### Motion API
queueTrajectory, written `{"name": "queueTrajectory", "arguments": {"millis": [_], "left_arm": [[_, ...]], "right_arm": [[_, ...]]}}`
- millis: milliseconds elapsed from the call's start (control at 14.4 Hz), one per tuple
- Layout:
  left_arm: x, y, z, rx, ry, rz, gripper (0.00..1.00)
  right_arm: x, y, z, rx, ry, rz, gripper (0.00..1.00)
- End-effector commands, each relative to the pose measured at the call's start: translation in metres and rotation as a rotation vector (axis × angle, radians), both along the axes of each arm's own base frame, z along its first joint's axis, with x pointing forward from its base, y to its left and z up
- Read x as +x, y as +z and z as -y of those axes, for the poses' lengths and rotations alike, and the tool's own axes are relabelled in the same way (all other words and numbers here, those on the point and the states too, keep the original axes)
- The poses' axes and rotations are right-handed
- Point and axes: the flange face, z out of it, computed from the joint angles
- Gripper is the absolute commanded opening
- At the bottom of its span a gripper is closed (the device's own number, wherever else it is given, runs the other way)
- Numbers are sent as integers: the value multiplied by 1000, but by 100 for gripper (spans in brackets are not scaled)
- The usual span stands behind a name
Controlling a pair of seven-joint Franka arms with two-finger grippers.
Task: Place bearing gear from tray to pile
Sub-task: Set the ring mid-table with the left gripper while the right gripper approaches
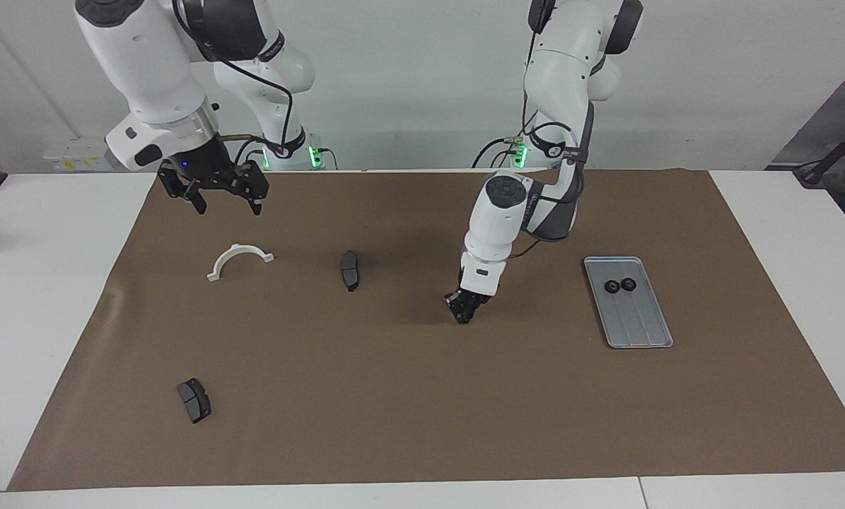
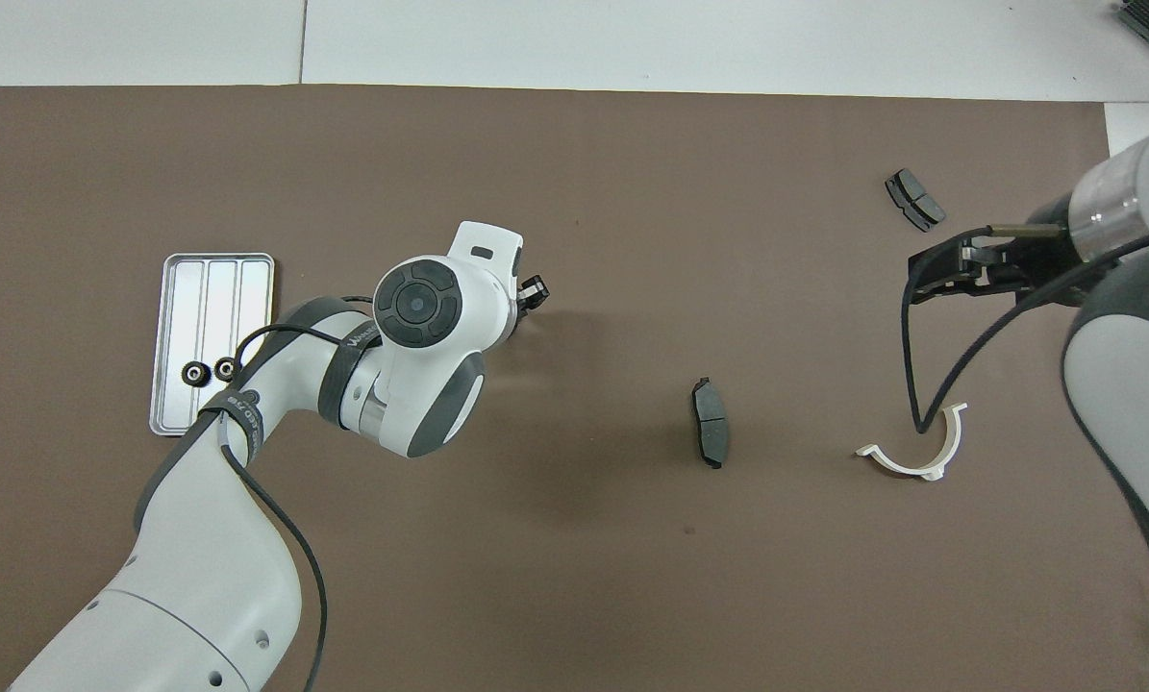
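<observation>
While the left tool (image 1: 462, 315) is lowered to the brown mat, its hold cannot be told; a released gear could roll. The right tool (image 1: 224, 200) is moving, spread wide.

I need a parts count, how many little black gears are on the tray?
2, side by side on the tray at its end nearer the robots: gear, gear. The left gripper hides none there.

White wall (image 1: 408, 85) — brown-matted table (image 1: 394, 396)

Bare brown mat (image 1: 408, 396) around the left end effector (image 1: 462, 316), nearest obstacle a brake pad (image 1: 350, 270), tray (image 1: 645, 332) well apart
</observation>
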Motion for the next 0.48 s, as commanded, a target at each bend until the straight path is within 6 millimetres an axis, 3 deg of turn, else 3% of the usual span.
{"name": "queueTrajectory", "arguments": {"millis": [0,69,208,416], "left_arm": [[-3,0,-1,1,13,14,100],[-2,2,-3,18,12,-4,100],[12,36,-19,62,28,-58,100],[34,100,-102,81,54,-63,100]], "right_arm": [[19,-18,-34,-44,25,-17,100],[25,-23,-40,-59,37,-18,100],[34,-31,-54,-60,32,-17,100],[49,-45,-88,-54,10,-9,100]]}}
